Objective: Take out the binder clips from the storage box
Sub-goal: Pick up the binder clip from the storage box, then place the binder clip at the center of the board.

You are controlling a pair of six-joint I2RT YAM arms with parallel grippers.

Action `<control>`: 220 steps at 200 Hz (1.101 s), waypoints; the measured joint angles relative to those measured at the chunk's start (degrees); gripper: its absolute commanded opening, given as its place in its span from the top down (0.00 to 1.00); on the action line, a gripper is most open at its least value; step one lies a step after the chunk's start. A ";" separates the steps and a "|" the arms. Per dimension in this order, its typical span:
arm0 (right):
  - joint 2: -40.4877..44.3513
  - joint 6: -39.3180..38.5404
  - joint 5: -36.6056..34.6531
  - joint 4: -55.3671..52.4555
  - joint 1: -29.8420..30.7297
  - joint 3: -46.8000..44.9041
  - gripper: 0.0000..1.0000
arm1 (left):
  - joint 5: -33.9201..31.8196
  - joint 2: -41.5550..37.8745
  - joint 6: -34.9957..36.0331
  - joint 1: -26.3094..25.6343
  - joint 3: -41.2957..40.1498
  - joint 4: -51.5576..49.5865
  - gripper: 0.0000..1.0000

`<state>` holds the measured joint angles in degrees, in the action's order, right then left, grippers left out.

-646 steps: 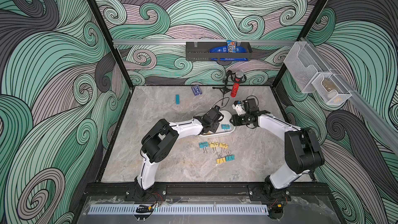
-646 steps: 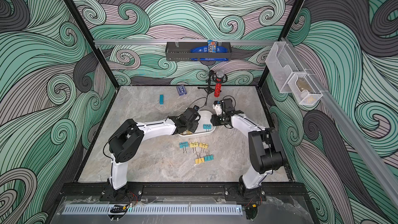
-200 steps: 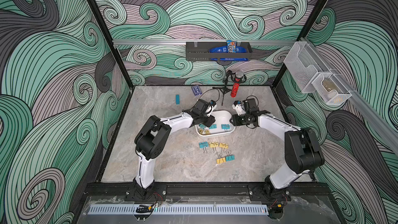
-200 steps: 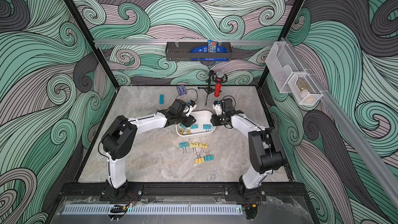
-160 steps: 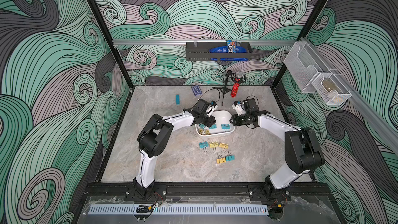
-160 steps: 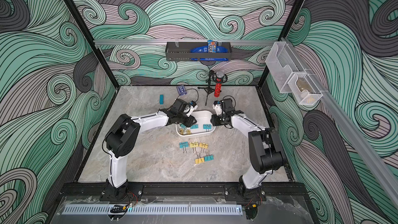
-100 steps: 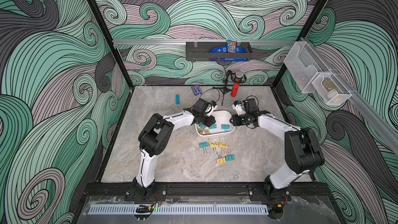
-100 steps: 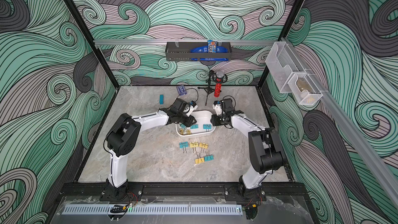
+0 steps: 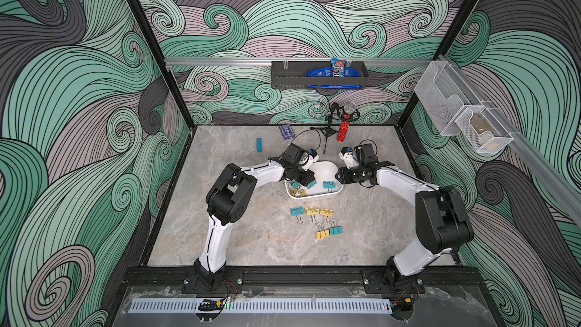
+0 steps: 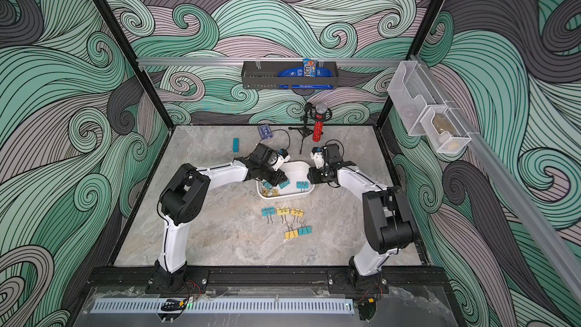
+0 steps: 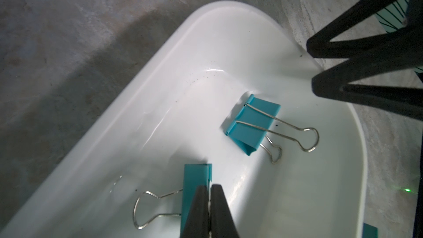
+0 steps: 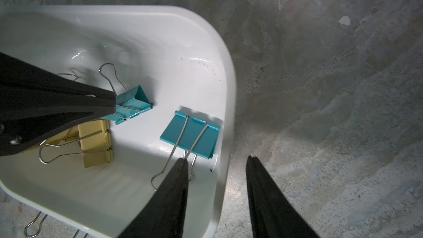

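Note:
The white storage box (image 9: 314,198) (image 10: 284,198) sits mid-table. Inside it lie binder clips: a teal one (image 11: 251,122) (image 12: 191,136) near the right end, yellow ones (image 12: 95,143) at the left end. My left gripper (image 11: 209,187) (image 9: 311,180) reaches into the box and is shut on another teal clip (image 11: 194,177) (image 12: 135,100). My right gripper (image 12: 217,158) (image 9: 338,180) straddles the box's right wall (image 12: 229,101), one finger inside and one outside, its jaws open. Several teal and yellow clips (image 9: 314,212) lie on the table in front of the box.
A teal flat block (image 9: 259,145), a blue card deck (image 9: 287,132) and a red microphone on a stand (image 9: 343,124) are behind the box. A black tray (image 9: 317,73) hangs on the back wall, mesh bins (image 9: 462,111) on the right wall.
My left gripper has lowered into the box and its jaws have gone from open to shut on the teal clip. The right arm and the box have not moved.

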<state>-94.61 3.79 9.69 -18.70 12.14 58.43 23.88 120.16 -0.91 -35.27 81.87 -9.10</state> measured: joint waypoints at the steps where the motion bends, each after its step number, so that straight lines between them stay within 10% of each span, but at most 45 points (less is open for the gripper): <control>1: 0.00 0.00 0.00 0.00 0.00 0.00 0.56 | 0.02 -0.02 -0.04 0.02 -0.02 0.00 0.99; 136: 0.00 -0.02 -0.02 0.00 0.00 0.00 0.56 | 2.25 -16.26 1.73 0.26 -3.45 0.17 1.00; 220: -0.35 -0.02 -0.02 0.00 0.00 0.00 0.56 | 2.38 -34.05 1.84 0.26 -20.37 0.72 1.00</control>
<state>-94.96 3.77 9.67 -18.70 12.14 58.43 26.26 86.11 0.93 -35.00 61.49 -8.38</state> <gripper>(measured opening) 0.438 0.055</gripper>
